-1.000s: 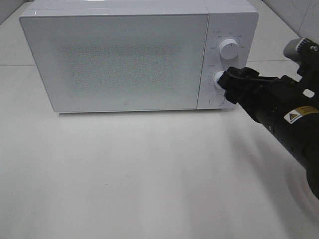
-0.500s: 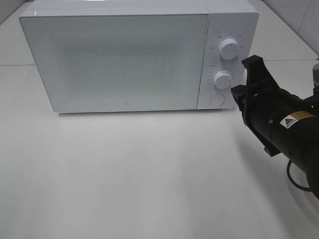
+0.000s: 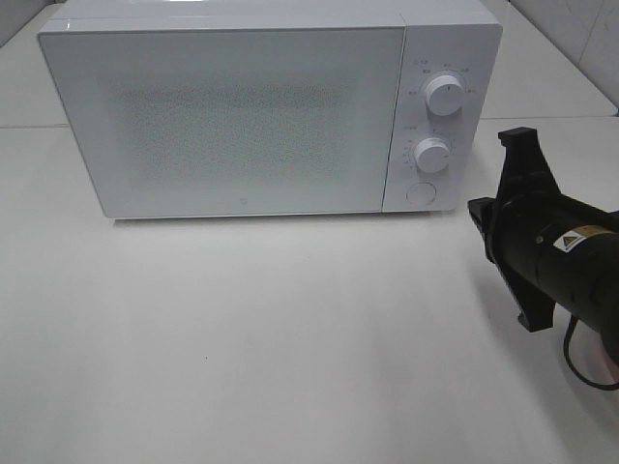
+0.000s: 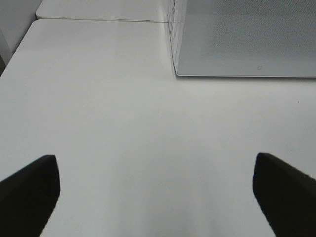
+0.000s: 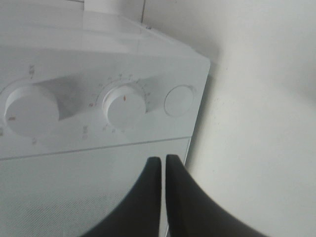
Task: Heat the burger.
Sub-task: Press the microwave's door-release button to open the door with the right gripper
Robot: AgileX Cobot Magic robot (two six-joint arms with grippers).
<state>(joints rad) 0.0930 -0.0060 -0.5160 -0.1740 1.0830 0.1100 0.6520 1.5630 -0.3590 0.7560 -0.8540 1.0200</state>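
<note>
At the far side of the white table (image 3: 290, 338) stands a white microwave (image 3: 232, 29), and its door (image 3: 232, 116) is shut flat against the body. The door's speckled window is pale, and we can make out nothing behind it, so we cannot tell where the burger is; no view shows it on the table.

On the right of the microwave's front is the control panel, with an upper knob (image 3: 444, 96), a lower knob (image 3: 432, 155) below it, and a round button (image 3: 420, 192) at the bottom. In the right wrist view the lower knob carries a small red mark.

The right gripper (image 5: 163, 159) hangs over the table to the right of the panel and a little nearer to us than the microwave's front, apart from it and touching neither knob nor button. Its two black fingers (image 5: 148, 197) are pressed together with only a hairline between them, and they hold nothing. It faces the panel, roughly toward the microwave's lower right corner.

The left gripper (image 4: 158, 197) shows only in its own wrist view, over bare table to the left of the microwave and nearer than it. Its fingers (image 4: 29, 192) are spread wide, with nothing between them but the tabletop.
</note>
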